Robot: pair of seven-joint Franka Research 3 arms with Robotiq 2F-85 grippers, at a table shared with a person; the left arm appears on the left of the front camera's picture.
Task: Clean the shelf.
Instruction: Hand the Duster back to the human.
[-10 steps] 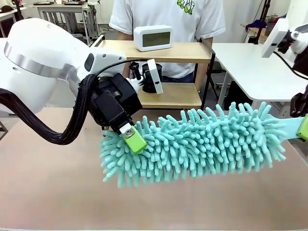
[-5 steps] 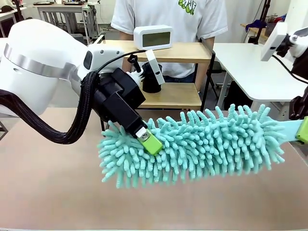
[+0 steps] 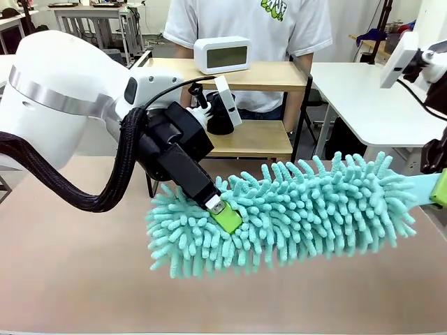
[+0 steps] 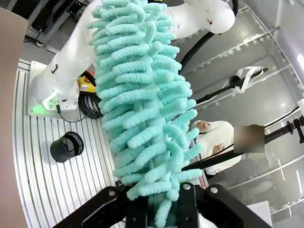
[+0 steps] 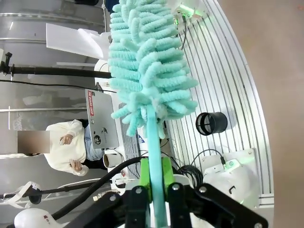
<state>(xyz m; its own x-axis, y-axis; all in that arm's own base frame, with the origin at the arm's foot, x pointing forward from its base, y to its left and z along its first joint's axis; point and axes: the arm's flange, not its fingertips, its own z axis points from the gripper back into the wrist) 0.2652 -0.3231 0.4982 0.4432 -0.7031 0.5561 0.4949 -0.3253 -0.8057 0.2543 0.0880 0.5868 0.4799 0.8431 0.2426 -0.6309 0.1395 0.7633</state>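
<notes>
A long teal fluffy duster (image 3: 300, 209) hangs level well above the brown table, held at both ends. My left gripper (image 3: 225, 215) is shut on the fluffy head near its left end, and the left wrist view shows the black fingers pinching the strands of the duster (image 4: 142, 104) at my left gripper (image 4: 164, 209). At the picture's right edge my right gripper (image 3: 440, 188) is shut on the duster's thin teal handle (image 5: 153, 142); in the right wrist view the green pads of my right gripper (image 5: 156, 187) clamp it. The shelf (image 3: 272, 73) stands behind the duster, partly hidden by my left arm.
A white digital clock (image 3: 222, 54) sits on the shelf's top board; a black cup (image 3: 221, 118) is on the lower board. A person (image 3: 248, 17) stands behind the shelf. A white table (image 3: 370, 98) lies at the right.
My left gripper slid down and right into the duster's head and closed on it. The right gripper kept its hold on the handle; the duster barely shifted.
</notes>
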